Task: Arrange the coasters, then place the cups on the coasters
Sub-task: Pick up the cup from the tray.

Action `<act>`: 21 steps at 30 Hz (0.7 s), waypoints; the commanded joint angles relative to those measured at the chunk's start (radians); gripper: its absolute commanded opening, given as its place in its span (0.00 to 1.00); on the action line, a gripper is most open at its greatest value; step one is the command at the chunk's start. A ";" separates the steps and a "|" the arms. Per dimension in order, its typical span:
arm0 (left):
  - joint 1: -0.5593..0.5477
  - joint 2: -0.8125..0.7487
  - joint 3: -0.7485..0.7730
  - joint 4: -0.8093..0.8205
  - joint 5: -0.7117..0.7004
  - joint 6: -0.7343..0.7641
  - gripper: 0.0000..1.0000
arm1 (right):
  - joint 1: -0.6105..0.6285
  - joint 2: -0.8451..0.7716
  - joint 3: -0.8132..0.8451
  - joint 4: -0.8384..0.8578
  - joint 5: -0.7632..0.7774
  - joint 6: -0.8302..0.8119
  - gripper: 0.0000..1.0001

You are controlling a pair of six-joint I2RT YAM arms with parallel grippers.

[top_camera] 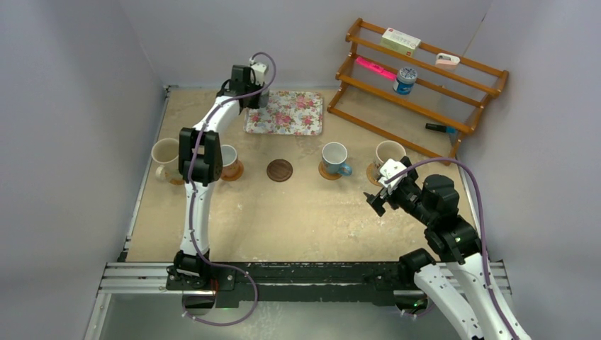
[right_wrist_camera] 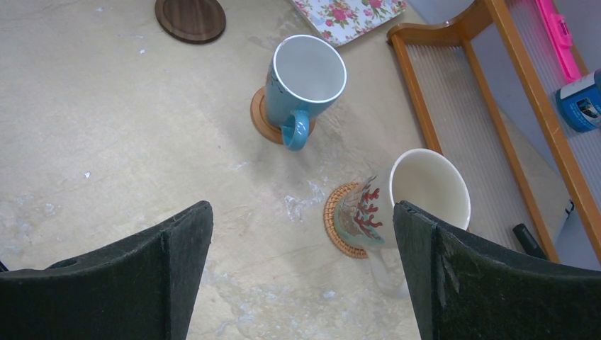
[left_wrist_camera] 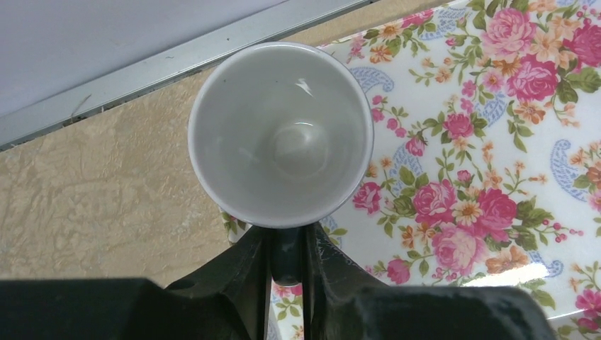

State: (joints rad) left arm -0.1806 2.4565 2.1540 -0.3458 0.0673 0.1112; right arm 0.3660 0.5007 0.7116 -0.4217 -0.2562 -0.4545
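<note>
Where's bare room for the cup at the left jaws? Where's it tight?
Bare: the dark coaster, between the small cup and blue mug, and the table strip in front of the row. Tight: between tray and rack.

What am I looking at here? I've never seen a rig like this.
Two white robot arms stand at the near edge of the table, each ending in a two-finger pincer. The wide picture looks down from above; the others come from wrist cameras. The left pincer is closed on the handle of a small white-lined mug at the edge of the rectangular floral tray. The right pincer is open and empty, near a light blue mug and a cream printed mug on round tan coasters. The round dark wood coaster is bare.
</note>
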 commanded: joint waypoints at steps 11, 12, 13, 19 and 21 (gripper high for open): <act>0.010 -0.066 -0.003 0.045 0.146 -0.016 0.00 | 0.001 -0.013 -0.004 0.002 -0.019 -0.013 0.99; 0.010 -0.081 -0.007 0.049 0.155 -0.015 0.00 | 0.001 -0.013 -0.004 0.002 -0.019 -0.013 0.99; 0.012 -0.097 -0.015 0.056 0.161 -0.015 0.00 | 0.001 -0.012 -0.004 0.002 -0.020 -0.013 0.99; 0.012 -0.178 -0.065 0.091 0.213 -0.018 0.00 | 0.001 -0.009 -0.004 0.003 -0.020 -0.015 0.99; 0.012 -0.197 -0.078 0.101 0.231 -0.021 0.00 | 0.001 -0.010 -0.004 0.003 -0.019 -0.015 0.99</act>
State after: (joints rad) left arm -0.1741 2.3993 2.0827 -0.3386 0.2245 0.1066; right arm 0.3660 0.5007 0.7116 -0.4217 -0.2562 -0.4618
